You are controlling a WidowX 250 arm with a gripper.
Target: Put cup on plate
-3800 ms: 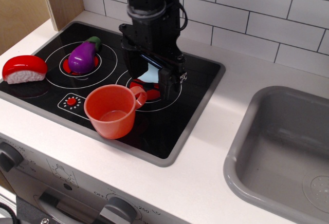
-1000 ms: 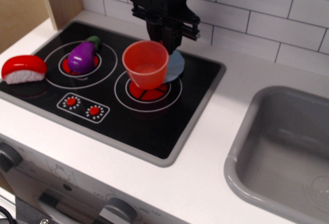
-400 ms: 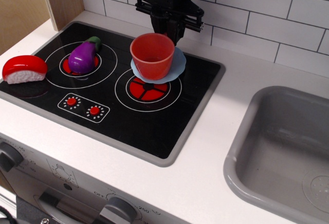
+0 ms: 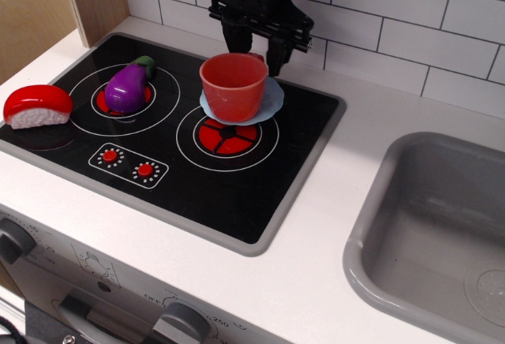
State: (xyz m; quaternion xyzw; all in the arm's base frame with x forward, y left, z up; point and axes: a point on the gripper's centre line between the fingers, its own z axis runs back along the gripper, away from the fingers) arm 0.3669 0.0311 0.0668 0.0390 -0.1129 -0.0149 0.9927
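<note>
The orange-red cup stands upright on the light blue plate, which lies at the back edge of the right burner on the black stovetop. My black gripper hangs just behind and above the cup's rim. Its two fingers are spread apart, one on each side of the cup's back rim, and hold nothing. The cup's handle is at the back right of the cup.
A purple eggplant sits on the left burner. A red-and-white sushi toy lies at the stove's left edge. A grey sink is at the right. A white tiled wall runs behind, and a wooden panel stands at the left.
The cup was carried from the stove's front to the plate and set down on it. In the last half second the fingers opened and let go of the cup.
</note>
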